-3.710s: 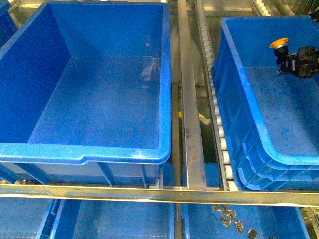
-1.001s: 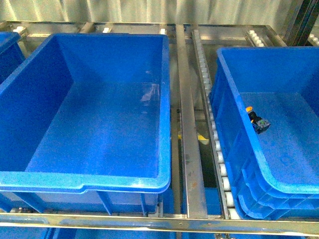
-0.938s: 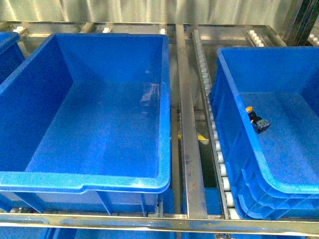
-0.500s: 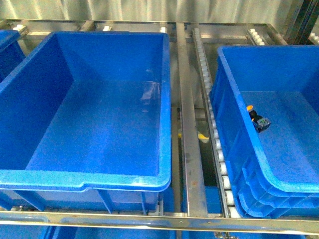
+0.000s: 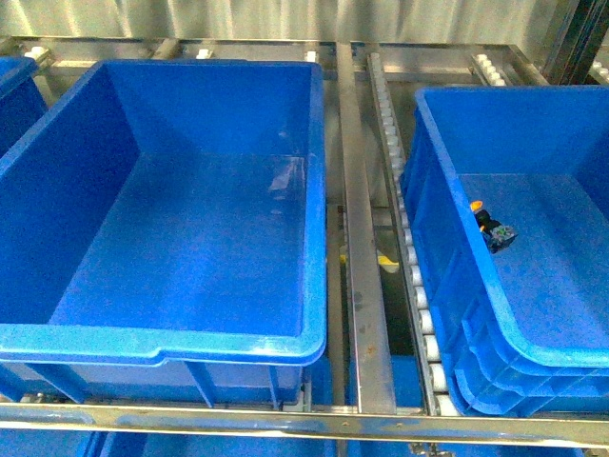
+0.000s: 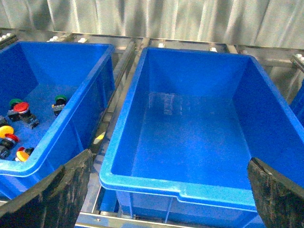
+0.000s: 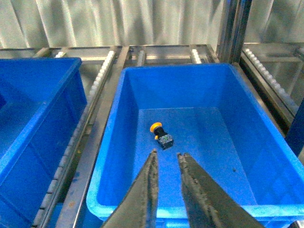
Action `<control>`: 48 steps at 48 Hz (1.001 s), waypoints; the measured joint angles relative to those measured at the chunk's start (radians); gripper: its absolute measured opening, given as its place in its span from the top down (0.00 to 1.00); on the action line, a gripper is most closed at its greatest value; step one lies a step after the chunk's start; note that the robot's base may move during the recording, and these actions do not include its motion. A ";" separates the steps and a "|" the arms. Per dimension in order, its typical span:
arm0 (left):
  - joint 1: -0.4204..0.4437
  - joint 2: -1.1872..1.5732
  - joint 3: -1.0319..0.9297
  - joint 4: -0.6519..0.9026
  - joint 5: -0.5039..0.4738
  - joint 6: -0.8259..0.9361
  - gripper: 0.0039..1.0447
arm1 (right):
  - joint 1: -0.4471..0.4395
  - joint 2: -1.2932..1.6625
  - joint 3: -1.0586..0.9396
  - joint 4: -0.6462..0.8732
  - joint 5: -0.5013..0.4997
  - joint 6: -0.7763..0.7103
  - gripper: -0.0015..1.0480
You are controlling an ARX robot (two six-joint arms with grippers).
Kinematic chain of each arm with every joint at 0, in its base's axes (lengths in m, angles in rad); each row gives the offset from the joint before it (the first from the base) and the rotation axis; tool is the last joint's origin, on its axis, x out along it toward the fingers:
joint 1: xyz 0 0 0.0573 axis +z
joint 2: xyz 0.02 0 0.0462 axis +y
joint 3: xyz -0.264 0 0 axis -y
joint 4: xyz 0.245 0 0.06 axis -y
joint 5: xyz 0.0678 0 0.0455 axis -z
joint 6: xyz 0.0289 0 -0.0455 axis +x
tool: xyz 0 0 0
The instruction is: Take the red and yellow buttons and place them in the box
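**Yellow button lay in the right-hand box; both pincers held nothing**

A silver metal roller rack (image 5: pixel 366 286) carried three crates. In the middle sat a large, deep blue plastic crate with a single rim (image 5: pixel 162 345). To its right stood the deep blue box with nested rims (image 5: pixel 457 314), and to its left another blue crate (image 6: pixel 71 128). The left pincer (image 6: pixel 169 159) was spread wide. The right pincer (image 7: pixel 166 154) hung above the box with its fingers almost pressed together, pinching nothing. One yellow-capped push button on a black body (image 7: pixel 160 134) lay tipped over on the box floor. In the left crate lay a red-capped button (image 6: pixel 20 107), another yellow-capped one (image 6: pixel 21 155) and a green-capped button (image 6: pixel 60 99).
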 joint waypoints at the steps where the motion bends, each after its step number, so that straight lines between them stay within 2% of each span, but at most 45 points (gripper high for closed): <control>1: 0.000 0.000 0.000 0.000 0.000 0.000 0.08 | 0.000 0.000 0.000 0.000 0.000 0.000 0.78; 14: 0.000 0.000 0.000 0.000 0.000 0.000 0.08 | 0.000 0.000 0.000 0.000 0.000 0.000 0.36; 20: 0.000 0.000 0.000 0.000 0.001 0.000 0.08 | 0.001 0.000 0.000 0.000 0.002 0.000 0.07; 48: 0.001 0.000 0.000 0.000 0.000 0.000 0.08 | 0.002 -0.001 0.000 -0.001 0.000 0.003 0.07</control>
